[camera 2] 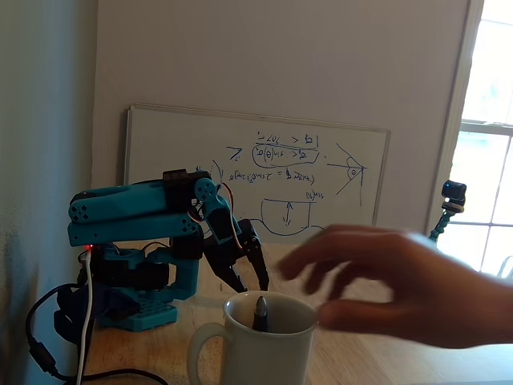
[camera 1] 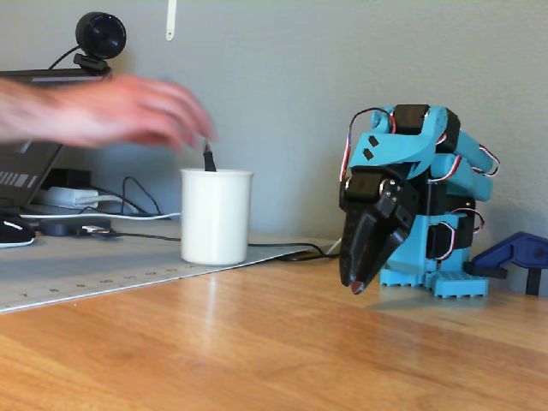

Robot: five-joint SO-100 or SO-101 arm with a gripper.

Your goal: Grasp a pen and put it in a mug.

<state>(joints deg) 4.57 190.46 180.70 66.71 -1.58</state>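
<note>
Blurred and closest to the lens in one fixed view, a person's hand reached in from the right over the mug, fingers just above its rim; the pen stood inside that mug, long axis near upright, its silver end pointing up and barely clearing the rim; a handle showed on the mug's left side there, which the other fixed view did not show; left of and behind the mug sat the folded blue arm, its gripper hanging down with jaws slightly spread and holding nothing; a whiteboard leaned on the wall behind. From the other fixed view the hand came from the left, above the mug, where only the pen's dark tip rose over the rim; well to the right, the gripper pointed down toward the wooden table, and there I could not tell the jaws' state.
</note>
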